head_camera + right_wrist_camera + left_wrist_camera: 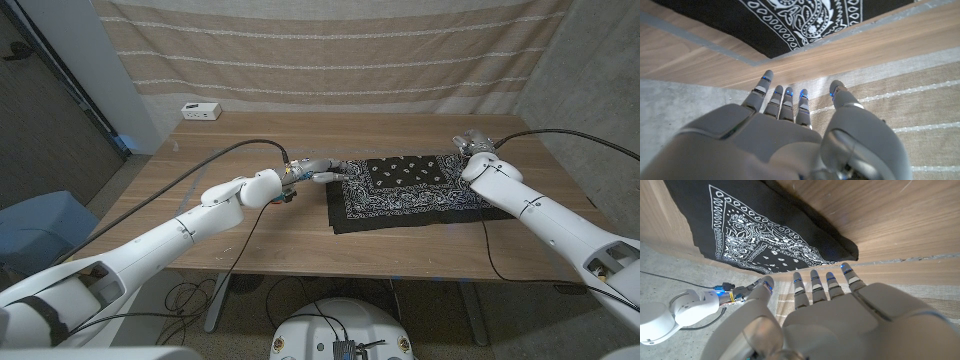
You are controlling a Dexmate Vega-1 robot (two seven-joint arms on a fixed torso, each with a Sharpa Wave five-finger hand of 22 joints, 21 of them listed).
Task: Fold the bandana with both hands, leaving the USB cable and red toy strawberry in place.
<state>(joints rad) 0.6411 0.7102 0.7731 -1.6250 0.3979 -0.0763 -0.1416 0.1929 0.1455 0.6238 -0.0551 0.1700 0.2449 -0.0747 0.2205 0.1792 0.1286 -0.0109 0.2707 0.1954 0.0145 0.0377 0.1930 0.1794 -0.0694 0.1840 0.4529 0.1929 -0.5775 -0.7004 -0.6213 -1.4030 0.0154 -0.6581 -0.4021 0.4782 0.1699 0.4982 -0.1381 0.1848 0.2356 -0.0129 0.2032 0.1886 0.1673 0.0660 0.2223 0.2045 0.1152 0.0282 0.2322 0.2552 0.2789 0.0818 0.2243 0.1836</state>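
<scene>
The bandana (408,190) lies on the right half of the wooden table (250,235), already doubled into a rectangle. Your left hand (312,171) sits at its far left corner, released, fingers apart and holding nothing. Your right hand (473,145) is at the far right corner, likewise released and empty.

Risks as judged from here: if you pinch only the top layer at either corner, the fold will likely peel open. If one hand leads the other, the cloth may skew or slide toward the near table edge.
</scene>
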